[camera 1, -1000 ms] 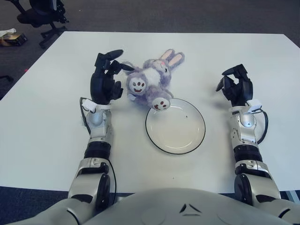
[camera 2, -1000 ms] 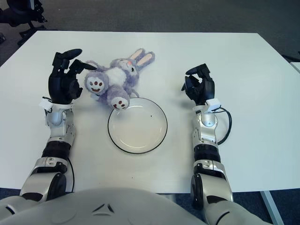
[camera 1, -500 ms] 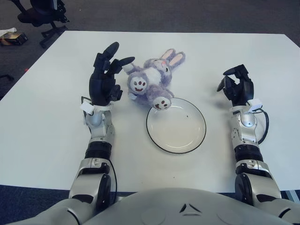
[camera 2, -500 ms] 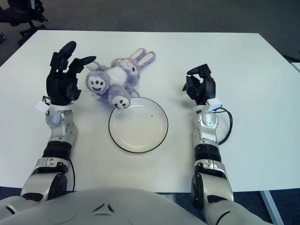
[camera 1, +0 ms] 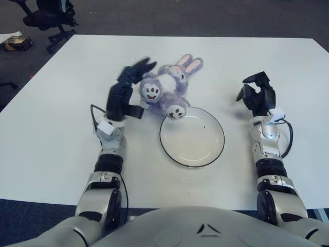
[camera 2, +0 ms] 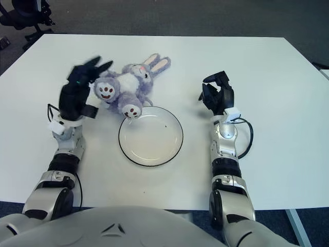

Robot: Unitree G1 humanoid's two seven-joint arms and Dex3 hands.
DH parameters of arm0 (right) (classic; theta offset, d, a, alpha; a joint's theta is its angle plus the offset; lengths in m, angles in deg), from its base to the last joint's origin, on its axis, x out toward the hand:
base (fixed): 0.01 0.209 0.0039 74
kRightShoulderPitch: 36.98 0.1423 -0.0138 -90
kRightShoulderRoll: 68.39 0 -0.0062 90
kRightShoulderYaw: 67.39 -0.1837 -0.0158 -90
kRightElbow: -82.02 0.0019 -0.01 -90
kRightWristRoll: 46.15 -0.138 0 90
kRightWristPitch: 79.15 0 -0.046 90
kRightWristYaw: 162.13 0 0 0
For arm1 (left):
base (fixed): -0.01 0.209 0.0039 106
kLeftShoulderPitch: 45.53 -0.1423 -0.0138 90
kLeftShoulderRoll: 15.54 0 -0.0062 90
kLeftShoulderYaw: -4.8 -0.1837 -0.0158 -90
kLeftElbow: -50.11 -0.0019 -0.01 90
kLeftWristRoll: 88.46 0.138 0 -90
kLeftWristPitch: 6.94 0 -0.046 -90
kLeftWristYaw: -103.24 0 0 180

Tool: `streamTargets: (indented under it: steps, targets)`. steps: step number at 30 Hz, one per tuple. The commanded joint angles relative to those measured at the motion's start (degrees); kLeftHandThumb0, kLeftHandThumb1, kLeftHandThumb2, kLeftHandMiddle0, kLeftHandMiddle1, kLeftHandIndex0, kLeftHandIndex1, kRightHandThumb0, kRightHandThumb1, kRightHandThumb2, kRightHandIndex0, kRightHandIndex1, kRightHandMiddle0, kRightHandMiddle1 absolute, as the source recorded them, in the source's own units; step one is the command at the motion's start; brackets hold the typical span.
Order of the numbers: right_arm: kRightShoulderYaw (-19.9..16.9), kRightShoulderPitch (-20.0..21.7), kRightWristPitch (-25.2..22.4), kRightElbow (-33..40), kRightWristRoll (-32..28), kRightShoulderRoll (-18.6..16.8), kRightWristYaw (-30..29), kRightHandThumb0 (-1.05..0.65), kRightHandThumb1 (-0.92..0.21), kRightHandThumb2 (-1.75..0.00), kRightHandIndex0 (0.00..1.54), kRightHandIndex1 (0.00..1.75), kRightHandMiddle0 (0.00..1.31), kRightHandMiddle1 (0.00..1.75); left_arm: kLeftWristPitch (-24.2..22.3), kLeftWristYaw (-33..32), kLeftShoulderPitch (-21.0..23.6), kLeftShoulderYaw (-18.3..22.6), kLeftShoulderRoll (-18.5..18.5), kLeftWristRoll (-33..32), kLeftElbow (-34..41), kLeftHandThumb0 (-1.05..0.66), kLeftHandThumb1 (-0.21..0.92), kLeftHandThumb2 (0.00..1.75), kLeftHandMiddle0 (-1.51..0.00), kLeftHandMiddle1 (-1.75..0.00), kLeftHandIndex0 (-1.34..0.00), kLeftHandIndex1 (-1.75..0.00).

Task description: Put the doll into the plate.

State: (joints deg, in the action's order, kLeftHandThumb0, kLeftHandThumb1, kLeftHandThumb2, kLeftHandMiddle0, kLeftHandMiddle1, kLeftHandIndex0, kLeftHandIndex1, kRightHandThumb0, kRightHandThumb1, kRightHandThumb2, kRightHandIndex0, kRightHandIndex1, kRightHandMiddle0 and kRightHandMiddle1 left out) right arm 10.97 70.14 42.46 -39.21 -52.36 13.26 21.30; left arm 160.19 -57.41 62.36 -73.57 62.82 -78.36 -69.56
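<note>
Black fingers spread, the left hand [camera 1: 125, 92] reaches at the doll's left side, holding nothing. The purple rabbit doll [camera 1: 167, 90] lies on the white table [camera 1: 61, 103], one foot over the rim of the plate [camera 1: 192, 137]. Rightward, the right hand [camera 1: 258, 95] shows loosely curled, empty.

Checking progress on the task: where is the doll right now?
The doll lies on the table just behind the plate, one foot over its far-left rim, not inside it. The left hand, fingers spread, is beside it on the left.
</note>
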Motion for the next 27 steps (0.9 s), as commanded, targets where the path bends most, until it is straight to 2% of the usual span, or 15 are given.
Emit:
streamTargets:
  steps: [1, 6, 8, 10, 13, 20, 27]
  targets:
    - [0.0, -7.3, -1.0, -4.5, 0.6, -1.5, -0.7, -0.36, -0.92, -0.38, 0.95, 1.75, 0.35, 1.60, 1.0, -3.2, -8.0, 2.0, 1.1, 7.3, -4.1, -0.92, 0.92, 0.41, -0.38, 0.00, -0.18, -1.49]
    - [0.2, -7.3, -1.4, -4.2, 0.8, -1.6, -1.0, -0.36, -0.92, -0.38, 0.95, 1.75, 0.35, 1.60, 2.1, -7.8, -8.2, 4.6, 1.5, 17.4, -2.1, -0.89, 0.92, 0.25, -0.37, -0.01, -0.13, -1.03]
    - [0.3, -7.4, -1.5, -4.2, 0.8, -1.5, -1.1, -0.36, -0.92, -0.38, 0.95, 1.75, 0.35, 1.60, 2.3, -10.1, -8.3, 5.1, 1.5, 20.4, -1.5, -0.88, 0.92, 0.19, -0.40, -0.01, -0.15, -0.78]
    - [0.3, -7.3, -1.6, -4.2, 0.8, -1.5, -1.2, -0.36, -0.92, -0.38, 0.95, 1.75, 0.35, 1.60, 2.4, -12.5, -8.4, 5.5, 1.6, 23.3, -0.9, -0.87, 0.92, 0.17, -0.41, -0.01, -0.16, -0.69]
    - [0.4, -7.3, -1.8, -4.1, 0.8, -1.5, -1.3, -0.36, -0.92, -0.38, 0.95, 1.75, 0.35, 1.60, 2.5, -18.2, -8.5, 7.2, 1.3, 31.6, 2.1, -0.84, 0.92, 0.10, -0.42, -0.01, -0.19, -0.52]
    - [0.6, -7.0, -2.3, -4.2, 1.0, -1.5, -1.6, -0.36, -0.92, -0.38, 0.95, 1.75, 0.35, 1.60, 0.0, -31.1, -8.5, 4.5, 4.1, 42.5, 4.2, -0.83, 0.92, 0.05, -0.40, 0.00, -0.23, -0.41]
    - [0.8, -7.0, -2.6, -3.9, 1.2, -1.6, -2.1, -0.36, -0.92, -0.38, 0.96, 1.75, 0.35, 1.60, -4.0, -42.0, -8.2, -1.2, 8.2, 47.8, 4.5, -0.80, 0.91, 0.02, -0.37, 0.00, -0.26, -0.37]
